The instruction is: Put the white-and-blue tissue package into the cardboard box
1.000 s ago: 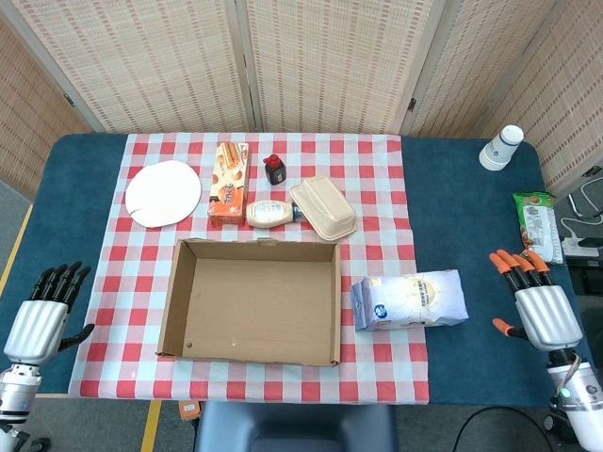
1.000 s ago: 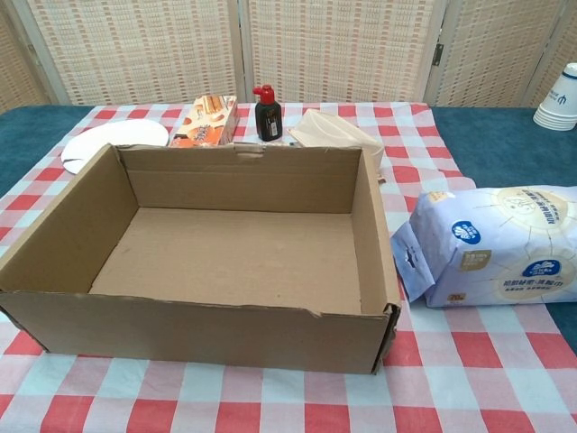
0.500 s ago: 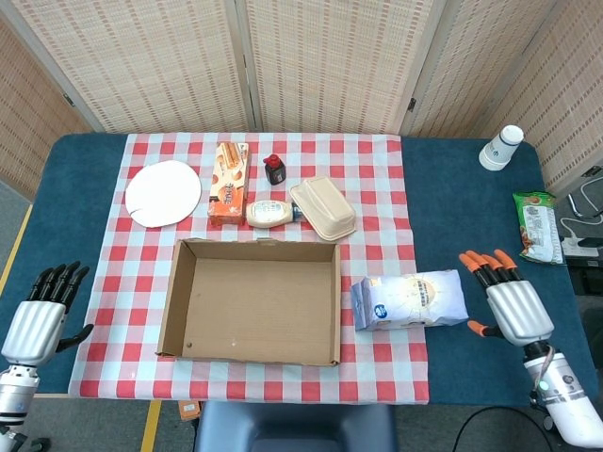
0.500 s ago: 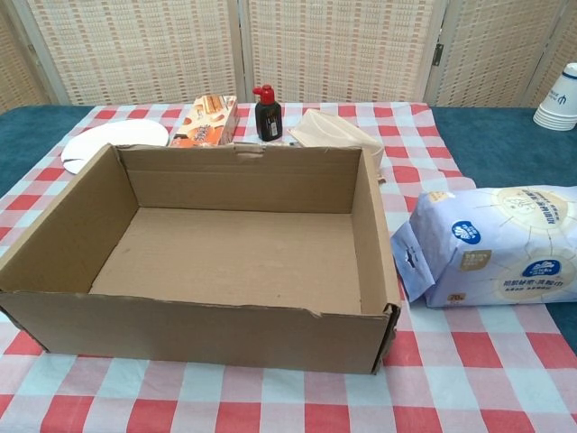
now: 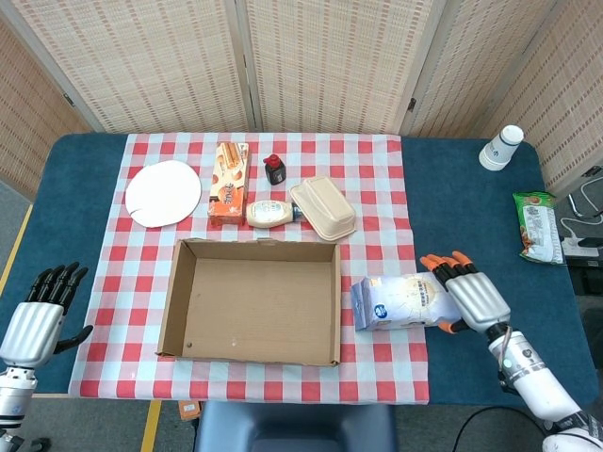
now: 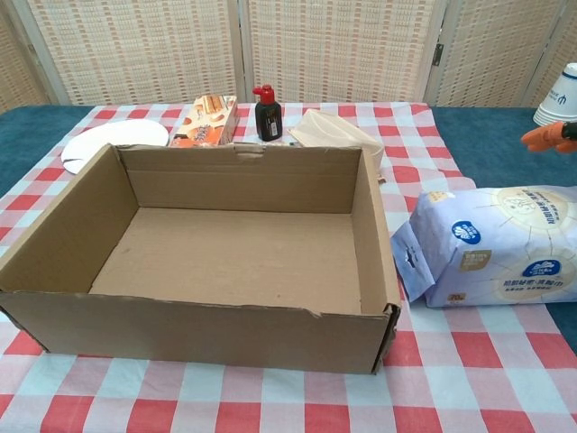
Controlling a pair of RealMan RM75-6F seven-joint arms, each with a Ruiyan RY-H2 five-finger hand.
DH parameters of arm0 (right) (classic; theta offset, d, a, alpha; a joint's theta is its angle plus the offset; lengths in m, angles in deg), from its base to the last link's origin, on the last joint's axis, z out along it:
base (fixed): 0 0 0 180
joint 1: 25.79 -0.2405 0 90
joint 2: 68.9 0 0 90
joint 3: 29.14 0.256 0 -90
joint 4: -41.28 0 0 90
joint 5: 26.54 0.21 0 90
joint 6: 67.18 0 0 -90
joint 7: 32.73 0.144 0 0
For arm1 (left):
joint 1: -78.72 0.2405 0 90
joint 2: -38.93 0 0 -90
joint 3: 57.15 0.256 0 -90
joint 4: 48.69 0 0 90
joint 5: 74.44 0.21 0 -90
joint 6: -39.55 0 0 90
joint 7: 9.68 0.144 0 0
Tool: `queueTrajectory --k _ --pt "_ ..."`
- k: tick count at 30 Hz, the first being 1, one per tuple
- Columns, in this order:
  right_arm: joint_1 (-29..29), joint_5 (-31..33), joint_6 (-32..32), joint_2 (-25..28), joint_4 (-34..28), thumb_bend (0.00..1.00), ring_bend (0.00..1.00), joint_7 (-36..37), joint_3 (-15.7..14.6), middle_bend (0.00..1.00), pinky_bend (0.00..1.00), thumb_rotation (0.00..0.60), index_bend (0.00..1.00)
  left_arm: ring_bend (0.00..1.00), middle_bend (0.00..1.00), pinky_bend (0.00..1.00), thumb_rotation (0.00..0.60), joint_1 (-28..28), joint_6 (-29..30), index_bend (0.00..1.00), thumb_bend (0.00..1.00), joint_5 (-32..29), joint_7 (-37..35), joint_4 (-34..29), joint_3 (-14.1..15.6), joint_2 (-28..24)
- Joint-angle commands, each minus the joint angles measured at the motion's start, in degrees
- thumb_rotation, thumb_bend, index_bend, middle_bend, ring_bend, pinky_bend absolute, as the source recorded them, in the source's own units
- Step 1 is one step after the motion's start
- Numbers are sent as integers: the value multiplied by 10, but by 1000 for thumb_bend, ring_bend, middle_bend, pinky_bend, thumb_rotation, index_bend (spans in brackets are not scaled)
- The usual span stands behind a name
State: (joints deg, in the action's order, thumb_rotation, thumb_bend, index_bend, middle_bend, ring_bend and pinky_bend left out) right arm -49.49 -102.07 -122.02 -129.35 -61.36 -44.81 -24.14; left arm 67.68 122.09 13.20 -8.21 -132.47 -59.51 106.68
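The white-and-blue tissue package lies on the checked cloth just right of the open, empty cardboard box; the chest view shows the package beside the box's right wall. My right hand hovers over the package's right end with its fingers spread, holding nothing. In the chest view only that hand's orange fingertips show, a little above the package. My left hand rests open at the table's front left, away from everything.
Behind the box stand a white plate, a biscuit carton, a dark sauce bottle, a mayonnaise bottle and a beige clamshell container. Paper cups and a green snack packet sit far right.
My right hand has moved left from the table's right edge to above the right end of the tissue package. The left hand and the package have stayed put.
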Motion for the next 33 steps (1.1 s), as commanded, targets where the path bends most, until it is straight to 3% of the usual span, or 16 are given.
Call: queueTrajectory --k 1,13,24,28,31,33 --pt "-45 42 58 -2 -15 0 0 -53 3 46 0 600 0 0 0 70 600 0 1 0 199 -1 -1 0 -1 -1" --pt "-106 130 103 -39 -4 0 0 -121 -5 33 0 600 0 0 0 70 600 -1 -6 0 198 1 -7 -1 2 -3" --pt "-138 165 119 -62 18 0 0 -129 -20 34 8 600 0 0 0 70 600 -3 -10 0 199 -3 -15 2 0 -4" --pt "-138 157 99 -68 24 0 26 -130 -23 61 147 600 64 0 0 70 600 -3 -11 0 197 -4 -17 2 -1 -4" --pt "-130 137 78 -76 31 0 167 -120 -25 193 334 600 186 0 0 70 600 -3 -11 0 198 -4 -17 2 0 -4" --pt "-126 120 69 -80 39 0 217 -109 -27 239 388 600 275 0 0 70 600 -3 -10 0 199 -4 -17 2 -1 -4"
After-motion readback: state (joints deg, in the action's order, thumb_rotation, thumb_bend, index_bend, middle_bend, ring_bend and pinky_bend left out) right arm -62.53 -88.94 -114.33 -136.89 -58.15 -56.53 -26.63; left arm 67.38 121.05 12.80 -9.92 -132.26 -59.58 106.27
